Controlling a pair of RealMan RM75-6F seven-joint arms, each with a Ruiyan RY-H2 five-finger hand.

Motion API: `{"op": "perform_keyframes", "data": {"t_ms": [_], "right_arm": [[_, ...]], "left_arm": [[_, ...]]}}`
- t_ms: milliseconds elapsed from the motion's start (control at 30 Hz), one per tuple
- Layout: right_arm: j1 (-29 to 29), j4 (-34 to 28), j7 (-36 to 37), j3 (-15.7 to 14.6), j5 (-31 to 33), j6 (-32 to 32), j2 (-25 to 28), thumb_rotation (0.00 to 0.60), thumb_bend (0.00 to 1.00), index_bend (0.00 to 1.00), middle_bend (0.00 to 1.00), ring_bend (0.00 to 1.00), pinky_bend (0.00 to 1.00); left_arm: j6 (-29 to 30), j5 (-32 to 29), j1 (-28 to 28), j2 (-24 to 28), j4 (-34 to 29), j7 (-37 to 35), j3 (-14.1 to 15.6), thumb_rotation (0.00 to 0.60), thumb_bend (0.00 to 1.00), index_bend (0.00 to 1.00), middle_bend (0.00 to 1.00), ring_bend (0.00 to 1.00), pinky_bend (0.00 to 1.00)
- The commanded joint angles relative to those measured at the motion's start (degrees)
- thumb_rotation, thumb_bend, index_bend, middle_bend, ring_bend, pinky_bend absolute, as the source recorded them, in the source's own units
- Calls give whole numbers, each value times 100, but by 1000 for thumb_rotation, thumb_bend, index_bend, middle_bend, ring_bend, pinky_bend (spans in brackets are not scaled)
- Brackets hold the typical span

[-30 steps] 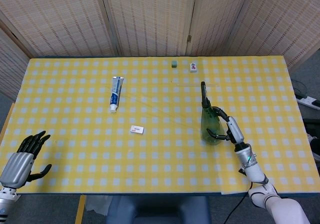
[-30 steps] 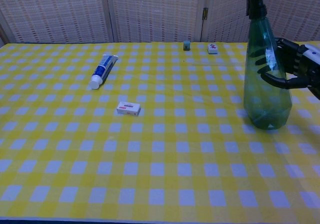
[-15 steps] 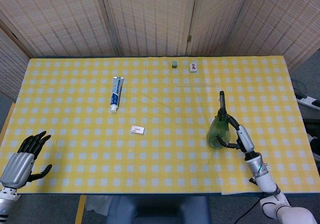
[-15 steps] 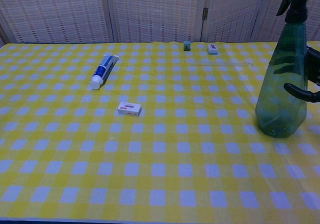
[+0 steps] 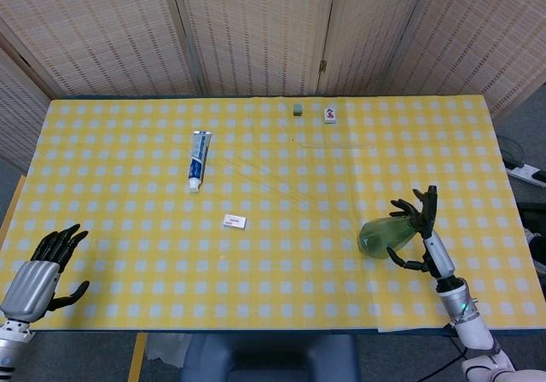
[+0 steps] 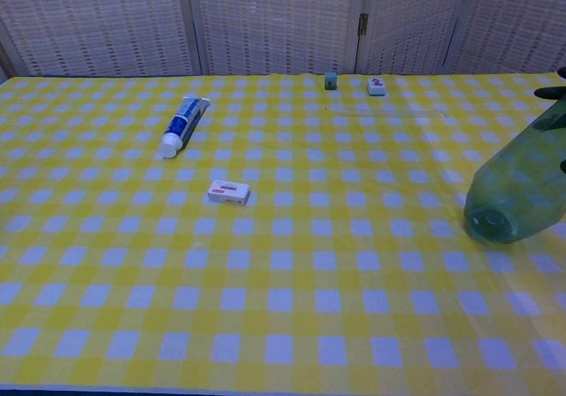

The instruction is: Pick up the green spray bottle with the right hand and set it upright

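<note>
The green spray bottle point(image 5: 382, 234) leans steeply to the right near the table's front right, its base low and its black nozzle point(image 5: 431, 197) pointing away from the table's middle. My right hand point(image 5: 415, 239) holds it around the upper body, dark fingers above and thumb below. The chest view catches the bottle point(image 6: 517, 194) tilted at the right edge, top cut off, with the hand almost entirely out of frame. My left hand point(image 5: 38, 268) hovers at the front left corner, fingers apart, holding nothing.
A toothpaste tube point(image 5: 198, 159) lies left of centre. A small white box point(image 5: 233, 221) sits mid-table. Two small blocks, green point(image 5: 298, 109) and white point(image 5: 329, 115), rest by the far edge. The table's right edge point(image 5: 520, 228) is close to the bottle.
The bottle stood upright a second ago. It has travelled right and toward the front with my right hand and tipped over to the right. The left hand has stayed put.
</note>
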Motion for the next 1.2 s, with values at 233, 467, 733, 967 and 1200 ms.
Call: {"op": "perform_keyframes", "data": {"t_ms": [233,467,733,967,1200], "right_arm": [[-42,-571,-307,46,6,-131,435,600,388,0,79,179,0],[-79,-737,-356,92,24,-165,515,600,388,0,59,167,0],[-222,-1018,-472,97,-1,-27,833,600,331,0,0,107,0],[-535,-1349,-919,137,6,427,1222,600,328,0,0,85,0],[-1026,-2388,-3898,-227,26,162,2483,600,320,0,0,29,0]], "left_arm": [[-9,29,-7,-19,-17,71,16,600,376,0,22,46,0],[15,30,1,-15,-5,54,13,600,376,0,22,46,0],[14,38,-4,-38,5,98,13,600,376,0,22,46,0],[48,54,9,-48,-6,177,14,600,376,0,22,45,0],[206,153,20,-196,93,446,-36,600,376,0,23,44,0]]}}
